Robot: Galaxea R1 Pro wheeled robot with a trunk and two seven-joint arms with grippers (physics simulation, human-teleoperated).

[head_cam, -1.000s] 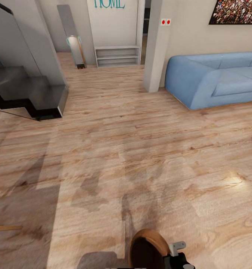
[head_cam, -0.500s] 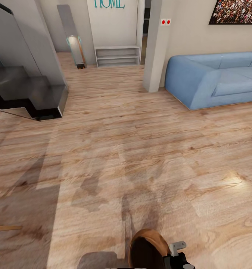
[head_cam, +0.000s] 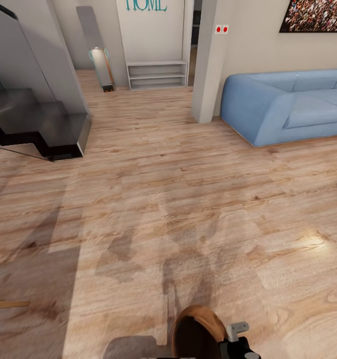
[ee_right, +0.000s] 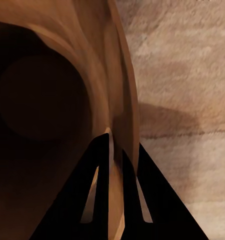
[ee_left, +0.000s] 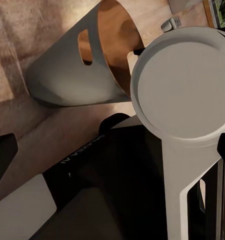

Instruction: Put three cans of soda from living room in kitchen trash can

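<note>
Matt copper-toned bin (ee_right: pixel 57 75) above grainy, faintly glossy wood floor (head_cam: pixel 188 199).

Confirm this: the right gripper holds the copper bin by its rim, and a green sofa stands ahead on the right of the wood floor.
One thing is wrong: the sofa is blue, not green, as the head view shows. The rest stands: in the right wrist view the right gripper has its fingers on either side of the rim of the copper bin, and the sofa stands ahead on the right of the wood floor.
</note>
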